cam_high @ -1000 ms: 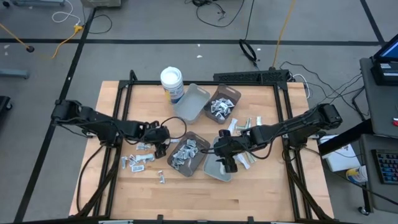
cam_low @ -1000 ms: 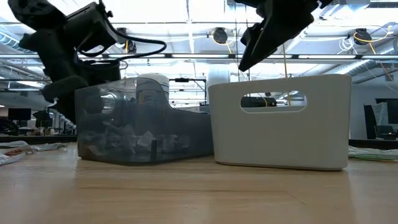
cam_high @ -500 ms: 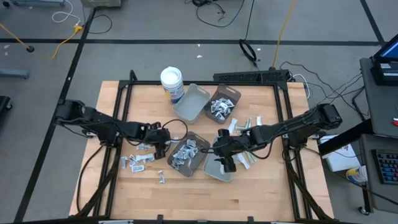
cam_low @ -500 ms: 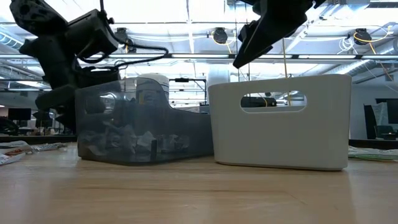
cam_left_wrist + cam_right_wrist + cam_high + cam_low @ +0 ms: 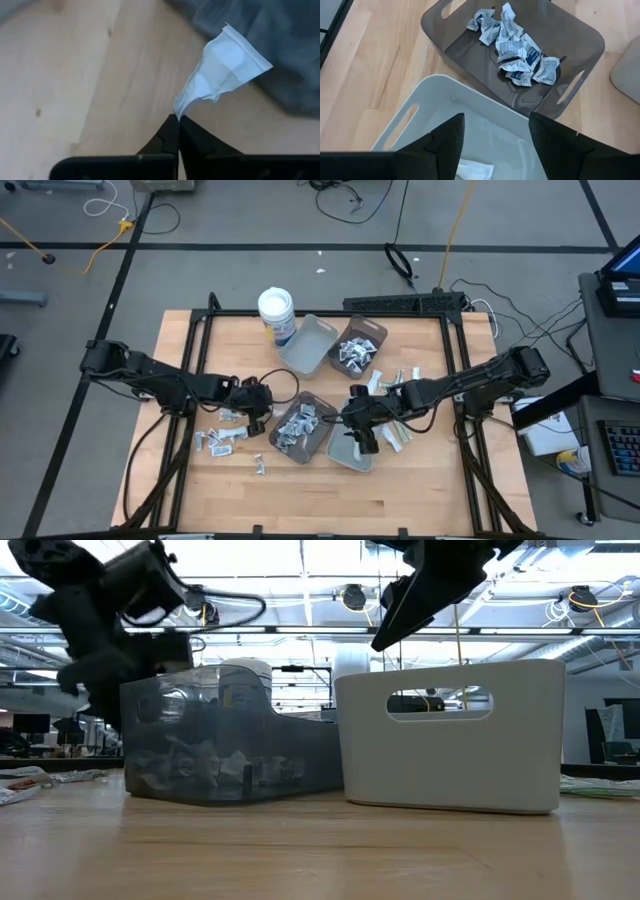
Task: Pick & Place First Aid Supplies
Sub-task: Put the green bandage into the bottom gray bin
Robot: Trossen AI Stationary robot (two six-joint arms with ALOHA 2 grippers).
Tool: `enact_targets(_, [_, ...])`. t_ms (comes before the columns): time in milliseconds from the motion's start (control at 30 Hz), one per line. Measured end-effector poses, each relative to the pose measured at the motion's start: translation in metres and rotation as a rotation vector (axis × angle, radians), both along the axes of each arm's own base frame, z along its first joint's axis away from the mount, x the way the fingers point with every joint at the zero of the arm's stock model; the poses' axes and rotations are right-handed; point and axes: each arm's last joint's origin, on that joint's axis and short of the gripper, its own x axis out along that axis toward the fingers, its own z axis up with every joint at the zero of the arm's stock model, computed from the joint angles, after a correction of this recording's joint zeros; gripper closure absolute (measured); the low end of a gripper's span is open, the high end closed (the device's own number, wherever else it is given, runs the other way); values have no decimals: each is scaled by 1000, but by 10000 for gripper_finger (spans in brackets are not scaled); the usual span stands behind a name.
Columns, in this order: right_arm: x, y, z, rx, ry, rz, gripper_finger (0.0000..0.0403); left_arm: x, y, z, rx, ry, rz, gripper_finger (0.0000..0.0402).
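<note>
The left gripper point(image 5: 177, 125) has its jaws closed on the corner of a small white packet point(image 5: 225, 67), which stands up from the fingertips above the wooden counter point(image 5: 75, 75), beside the edge of a dark tray. In the high view this gripper point(image 5: 262, 412) is just left of the brown tray point(image 5: 322, 442), which is full of packets, and more loose packets point(image 5: 222, 440) lie on the counter near it. The right gripper point(image 5: 495, 130) hangs over the pale grey tray point(image 5: 415, 120) with its jaws wide apart, and they hold nothing; a white packet point(image 5: 475, 171) lies on the bottom of this tray, between the fingers as the wrist camera sees it. Beyond it is another brown tray point(image 5: 580, 45) with a heap of crumpled packets point(image 5: 512, 45). In the high view the right gripper point(image 5: 360, 435) is above the pale tray point(image 5: 345, 457), and some narrow strips point(image 5: 405, 380) lie on the counter behind the right arm. A white tub point(image 5: 277, 312) stands at the far side of the counter.
</note>
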Motion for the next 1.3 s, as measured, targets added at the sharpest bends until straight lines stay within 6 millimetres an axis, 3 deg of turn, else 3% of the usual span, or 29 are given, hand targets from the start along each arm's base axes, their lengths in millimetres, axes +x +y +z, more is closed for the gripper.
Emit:
enact_targets(400, [14,-14,11,25,-157,-41,187,-25,3,64,-59,-353,55,400])
enact_targets(600, [22,-24,19,84,-255,-107,187,-34,3,87,-92,-533,54,400])
enact_targets(800, [28,-33,29,100,-374,-128,187,-31,1,102,-138,-684,8,401])
enact_targets(967, [34,-39,40,124,-494,-147,187,-16,0,109,-132,-676,1,401])
enact_targets(1300, [36,-45,46,157,-560,-126,187,45,0,129,-79,-629,-61,401])
